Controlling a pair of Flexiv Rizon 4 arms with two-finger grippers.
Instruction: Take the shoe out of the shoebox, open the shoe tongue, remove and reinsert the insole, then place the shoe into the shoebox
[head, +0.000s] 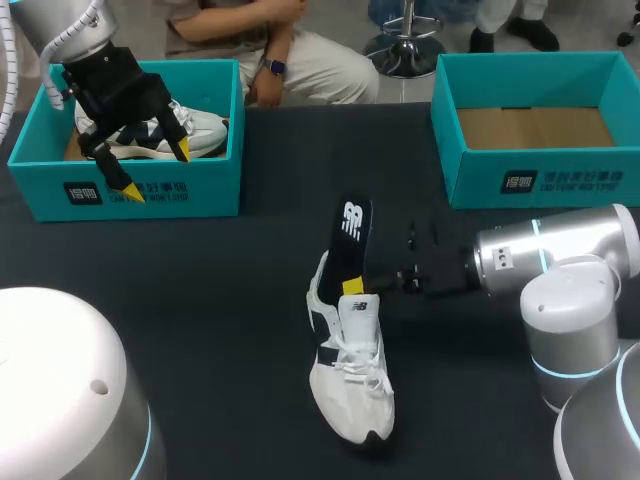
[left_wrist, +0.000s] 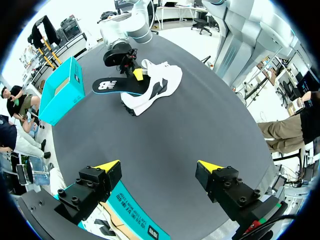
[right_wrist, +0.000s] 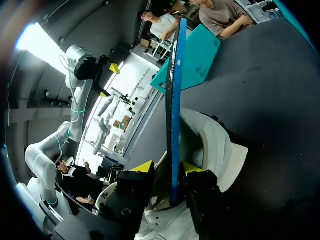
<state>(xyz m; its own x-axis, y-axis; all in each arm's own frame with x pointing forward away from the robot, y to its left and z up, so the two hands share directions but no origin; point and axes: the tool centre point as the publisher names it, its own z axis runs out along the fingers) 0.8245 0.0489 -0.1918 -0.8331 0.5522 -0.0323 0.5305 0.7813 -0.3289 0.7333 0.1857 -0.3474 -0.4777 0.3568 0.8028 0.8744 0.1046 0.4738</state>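
White mesh sneaker (head: 350, 385) lies at table centre. The right gripper (head: 353, 287), reaching in from three o'clock, clenches its black foam insole (head: 353, 240), half out. Left gripper (head: 156, 170) hangs released at ten o'clock. Likely the insole step; next probably needs a straight, steady slide.

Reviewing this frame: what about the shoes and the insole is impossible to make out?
- Head view: the open left gripper covers much of the white sneaker in the left teal shoebox.
- Head and right wrist views: the lower end of the black insole is hidden inside the white shoe on the table; depth unclear.
- Left wrist view: the boxed white sneaker is cut off by the bottom edge.
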